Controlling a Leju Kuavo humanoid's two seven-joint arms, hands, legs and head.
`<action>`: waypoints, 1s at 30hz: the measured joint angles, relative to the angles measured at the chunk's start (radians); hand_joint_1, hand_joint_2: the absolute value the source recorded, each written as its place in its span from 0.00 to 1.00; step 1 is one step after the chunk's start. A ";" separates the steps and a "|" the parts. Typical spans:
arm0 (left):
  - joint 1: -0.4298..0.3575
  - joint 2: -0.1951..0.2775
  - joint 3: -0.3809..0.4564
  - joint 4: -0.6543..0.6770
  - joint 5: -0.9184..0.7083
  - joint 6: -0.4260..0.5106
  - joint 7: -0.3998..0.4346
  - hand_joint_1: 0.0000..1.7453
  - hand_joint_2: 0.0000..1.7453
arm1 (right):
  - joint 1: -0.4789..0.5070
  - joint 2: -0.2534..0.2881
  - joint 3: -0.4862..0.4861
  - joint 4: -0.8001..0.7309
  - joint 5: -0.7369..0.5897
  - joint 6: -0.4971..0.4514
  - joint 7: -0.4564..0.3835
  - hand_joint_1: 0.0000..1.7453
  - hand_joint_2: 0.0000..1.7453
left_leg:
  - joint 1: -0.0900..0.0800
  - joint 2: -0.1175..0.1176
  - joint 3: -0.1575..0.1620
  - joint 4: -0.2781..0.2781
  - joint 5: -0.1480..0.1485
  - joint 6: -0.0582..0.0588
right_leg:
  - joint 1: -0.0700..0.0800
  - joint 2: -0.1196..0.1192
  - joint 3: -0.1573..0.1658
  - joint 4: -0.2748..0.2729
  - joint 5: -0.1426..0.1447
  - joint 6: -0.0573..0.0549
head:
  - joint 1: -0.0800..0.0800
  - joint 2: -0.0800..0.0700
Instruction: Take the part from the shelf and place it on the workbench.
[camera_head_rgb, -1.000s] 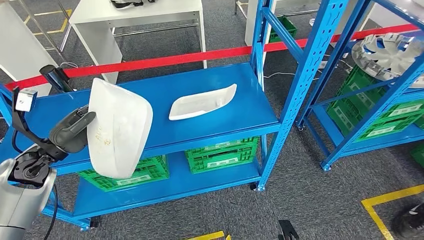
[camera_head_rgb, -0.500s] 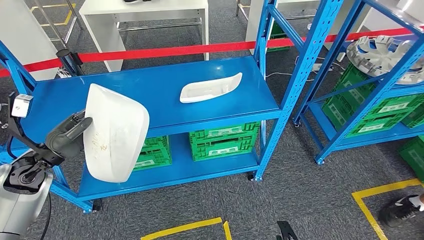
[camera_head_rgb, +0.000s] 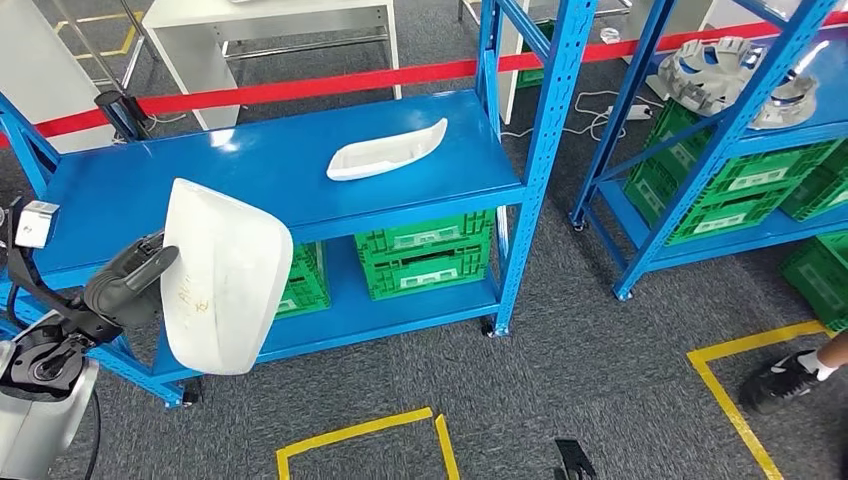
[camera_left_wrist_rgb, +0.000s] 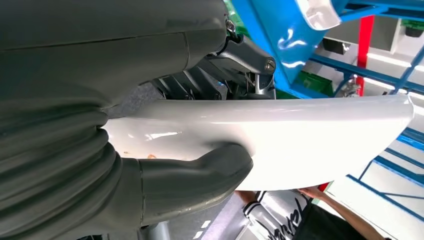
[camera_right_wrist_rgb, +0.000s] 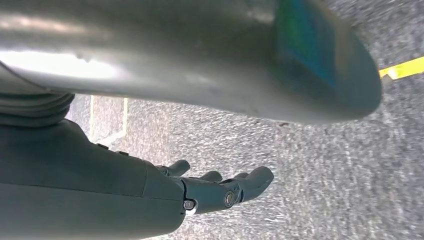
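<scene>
Down at the lower left of the head view, the left robot hand (camera_head_rgb: 125, 285) grips the big white part (camera_head_rgb: 222, 275), thumb pressed on one face and the darker fingers (camera_left_wrist_rgb: 200, 82) behind the other. The part is off the blue shelf (camera_head_rgb: 150, 190) and hangs in the air in front of its near edge, over the grey carpet.

Trouble could come from that grip: the robot hand clamps just one edge of a wide, glossy shell, and most of the panel reaches out beyond the thumb. A jolt while walking or turning may let it pivot or slide out. The blue upright (camera_head_rgb: 530, 150) stands close too, so a swing of the arm could clip the shelf frame. A person's arm (camera_left_wrist_rgb: 330, 205) shows just under the part in the left wrist view, and a shoe (camera_head_rgb: 785, 380) stands at the far right of the floor, so a bystander could be bumped.

Orientation next: the part stands nearly on end, long axis running top to bottom with a slight lean, broad end up, narrower rounded end down toward the floor, its smooth face turned out to the camera's right.

The right robot hand (camera_right_wrist_rgb: 220, 190) hangs over the carpet, holding nothing, fingers apart and lightly curved. A second, smaller white part (camera_head_rgb: 388, 152) lies flat on the shelf top.
</scene>
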 joint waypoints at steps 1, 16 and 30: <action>0.007 0.002 0.004 -0.005 -0.002 0.000 -0.001 1.00 1.00 | 0.000 0.000 0.000 0.000 0.000 0.001 -0.001 0.00 0.00 | 0.001 0.000 0.021 0.000 0.019 -0.001 | 0.000 0.000 -0.015 0.000 0.012 0.002 | -0.001 0.000; 0.009 0.021 0.057 -0.059 -0.017 0.008 -0.002 1.00 1.00 | 0.004 0.004 -0.012 0.001 -0.013 -0.003 0.003 0.00 0.00 | -0.009 0.001 0.110 -0.292 0.148 0.076 | 0.001 0.003 -0.104 0.283 -0.114 0.062 | 0.013 0.000; 0.025 0.057 0.086 -0.049 -0.027 0.002 0.015 1.00 1.00 | -0.009 0.009 -0.012 0.001 0.004 0.004 -0.002 0.00 0.00 | 0.001 0.000 -0.008 -0.020 0.011 0.007 | 0.004 -0.006 0.036 -0.024 -0.011 0.001 | 0.003 0.000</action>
